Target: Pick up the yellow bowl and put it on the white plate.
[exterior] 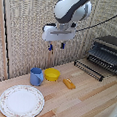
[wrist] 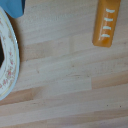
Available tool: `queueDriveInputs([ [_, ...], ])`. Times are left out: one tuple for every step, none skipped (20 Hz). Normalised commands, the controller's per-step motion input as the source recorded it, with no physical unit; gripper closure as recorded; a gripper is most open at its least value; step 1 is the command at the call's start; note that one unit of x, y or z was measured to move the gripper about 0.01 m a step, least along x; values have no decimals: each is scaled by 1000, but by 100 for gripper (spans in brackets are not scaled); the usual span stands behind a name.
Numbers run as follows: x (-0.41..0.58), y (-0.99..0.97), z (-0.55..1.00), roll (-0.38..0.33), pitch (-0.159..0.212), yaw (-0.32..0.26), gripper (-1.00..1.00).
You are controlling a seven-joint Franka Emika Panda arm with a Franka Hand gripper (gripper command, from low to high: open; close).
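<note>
Pincer (exterior: 56,46) high above table, fingers pointing down, empty.

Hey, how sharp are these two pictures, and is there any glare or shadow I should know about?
Exterior view: low resolution and soft, evenly lit, with only faint shadows beside the blue mug and yellow bowl; the hand hangs high, its fingers small and blurred. Wrist view: blurry close-up of the wooden table, the plate rim pattern and the orange piece smeared, no strong glare.
</note>
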Motion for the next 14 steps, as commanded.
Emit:
queueDriveInputs([
  [0,-120,-146,0,0,-14,-100],
  [454,-77,-363,0,1,-204,-100],
  [454,-77,-363,0,1,-204,-100],
  [446,-86,-394,-5,8,-219,-100],
  [403,-103,-397,-6,0,-212,-100],
  [420,-103,-414,-10,9,-213,-100],
  [434,-140,-414,-5,18,-215,-100],
  [443,-220,-403,0,29,-205,-100],
  [429,-237,-400,0,38,-199,-100],
  [400,-254,-417,0,48,-196,-100],
  [314,-300,-420,-14,69,-185,-100],
  [246,-349,-423,-24,97,-166,-100],
  [189,-371,-431,-36,118,-149,-100],
  [166,-380,-423,-44,125,-136,-100],
])
